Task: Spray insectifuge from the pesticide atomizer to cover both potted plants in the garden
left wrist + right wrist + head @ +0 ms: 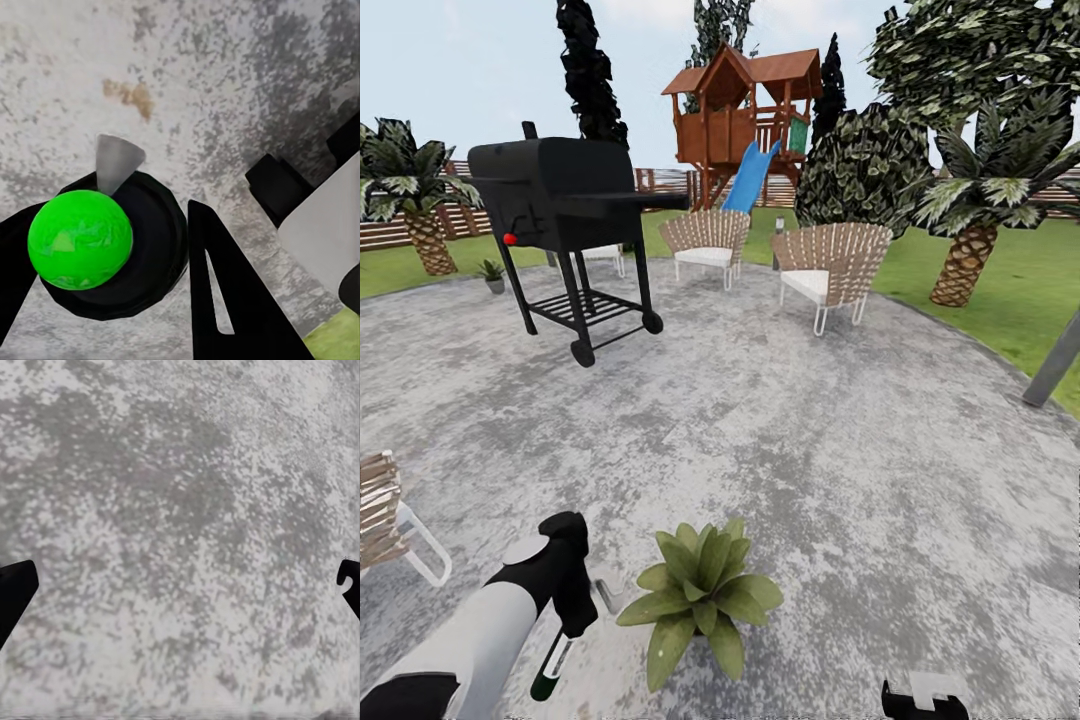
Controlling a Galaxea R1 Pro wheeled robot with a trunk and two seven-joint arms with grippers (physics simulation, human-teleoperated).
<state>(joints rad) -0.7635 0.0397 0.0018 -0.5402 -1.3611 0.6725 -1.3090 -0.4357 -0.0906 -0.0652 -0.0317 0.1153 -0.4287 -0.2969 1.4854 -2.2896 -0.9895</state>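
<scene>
Your left tool (pixel 565 625) is clenched on the pesticide atomizer (pixel 550 668), which hangs bottom-down beside the near potted plant (pixel 700 595) at the front of the stone patio (pixel 810 450). In the left wrist view the atomizer (pixel 81 240) appears end-on, a bright green round end in a dark collar between the two dark fingers (pixel 225 292), with a grey nozzle (pixel 116 159) projecting toward the paving. So the pick-up is done. No insectifuge mist shows on or around the near plant, though faint specks would be hard to tell from the mottled stone. The second potted plant (pixel 491 272) sits well apart, at the patio's far edge beyond the black barbecue grill (pixel 565 205). Both plants are left to spray. Your right tool (pixel 180 592) is released, its tips wide over bare paving.
</scene>
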